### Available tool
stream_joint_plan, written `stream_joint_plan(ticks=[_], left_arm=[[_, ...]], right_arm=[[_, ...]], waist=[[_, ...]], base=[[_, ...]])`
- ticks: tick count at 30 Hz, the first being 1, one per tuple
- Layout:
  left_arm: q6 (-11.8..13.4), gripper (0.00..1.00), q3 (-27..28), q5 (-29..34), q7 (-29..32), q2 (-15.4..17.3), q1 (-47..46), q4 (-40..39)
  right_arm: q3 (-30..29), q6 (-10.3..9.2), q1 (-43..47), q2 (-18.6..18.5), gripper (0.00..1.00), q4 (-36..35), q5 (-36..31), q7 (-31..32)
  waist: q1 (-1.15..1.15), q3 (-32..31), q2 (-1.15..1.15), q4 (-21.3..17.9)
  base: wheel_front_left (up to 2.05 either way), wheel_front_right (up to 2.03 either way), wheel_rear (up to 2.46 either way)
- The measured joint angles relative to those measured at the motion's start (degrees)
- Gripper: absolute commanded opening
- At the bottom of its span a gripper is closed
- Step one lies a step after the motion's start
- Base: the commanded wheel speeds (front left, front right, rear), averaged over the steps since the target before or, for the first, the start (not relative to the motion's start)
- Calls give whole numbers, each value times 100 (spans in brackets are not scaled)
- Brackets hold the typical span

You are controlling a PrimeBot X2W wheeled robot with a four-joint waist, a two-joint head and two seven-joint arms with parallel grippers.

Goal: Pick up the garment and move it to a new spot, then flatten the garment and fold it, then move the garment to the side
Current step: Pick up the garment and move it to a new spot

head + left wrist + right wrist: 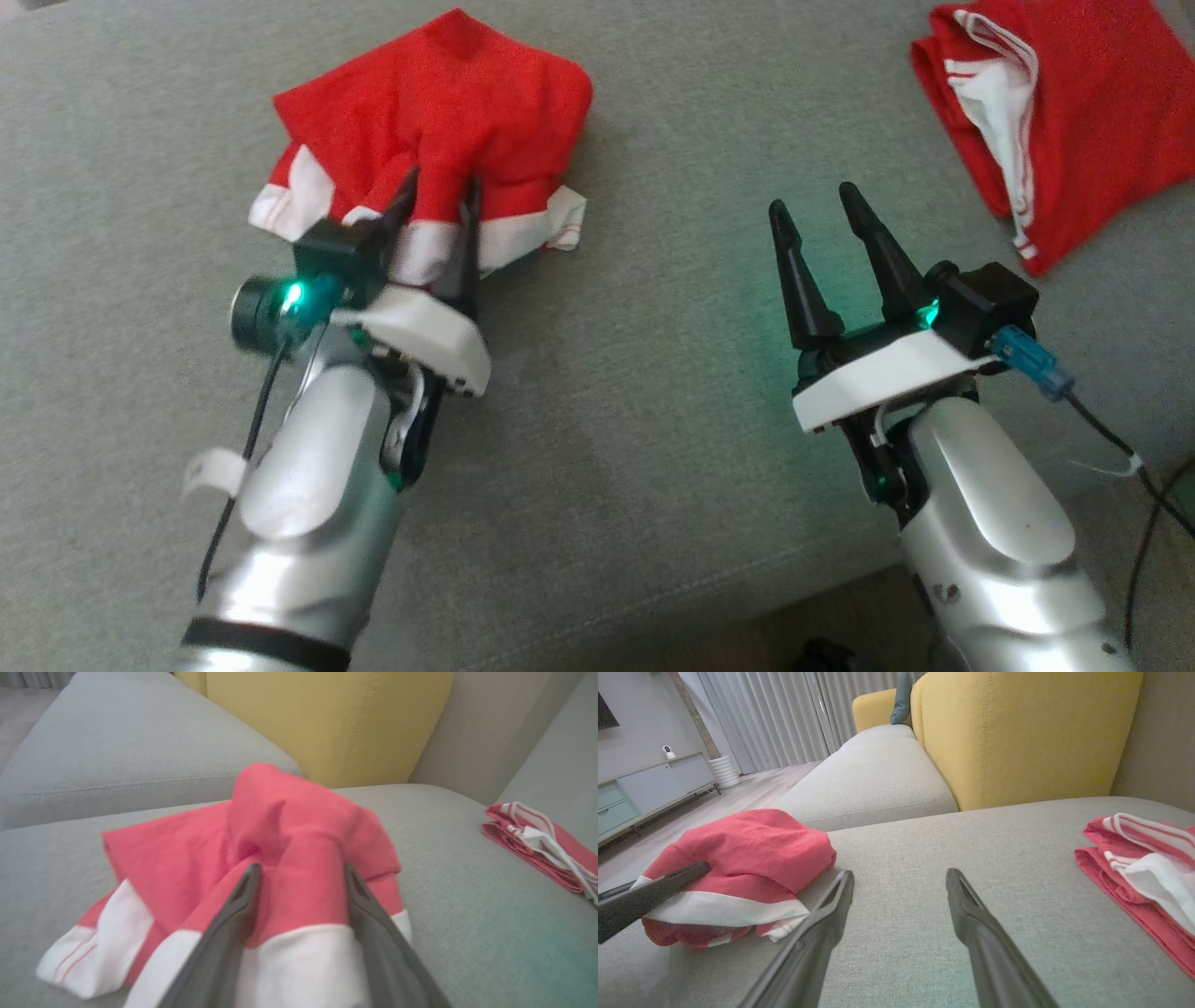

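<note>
Beyond garment (177, 858), yellow backrest (327, 718) (folded cloth (523, 835) rightward)

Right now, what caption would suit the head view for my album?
Left gripper open astride a crumpled red-and-white garment on a grey sofa; right gripper open, a folded red garment beyond.

The garment (439, 93) lies on the seat (635, 420) right at the left gripper (442, 179). A fold of it stands between the fingers, and the rest spreads ahead of them and to both sides. The right gripper (813, 198) is well to the right, over the seat. A second garment (1074, 112) lies ahead and right of that gripper. The backrest (327, 718) stands beyond both garments.
</note>
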Motion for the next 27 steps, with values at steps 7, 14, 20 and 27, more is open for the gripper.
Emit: stream_joint_plan(ticks=[7, 14, 20, 27], left_arm=[[248, 100, 568, 123, 0, 92, 616, -177], [435, 100, 1284, 211, 0, 99, 1449, -850], [522, 100, 1674, 350, 0, 81, 2210, -1271], [572, 100, 1967, 420, 0, 54, 2742, -1436]], right_arm=[[-40, 0, 90, 5, 100, 75, -69, 0], [-90, 0, 192, 5, 100, 194, -177, 0], [-156, 0, 436, 5, 100, 337, -252, 0], [-210, 0, 695, 7, 100, 470, -253, 0]], waist=[[0, -114, 0, 385], [0, -377, 0, 791], [0, -671, 0, 1076], [0, -1055, 0, 1273]], base=[[0, 0, 0], [0, 0, 0], [0, 0, 0], [0, 0, 0]])
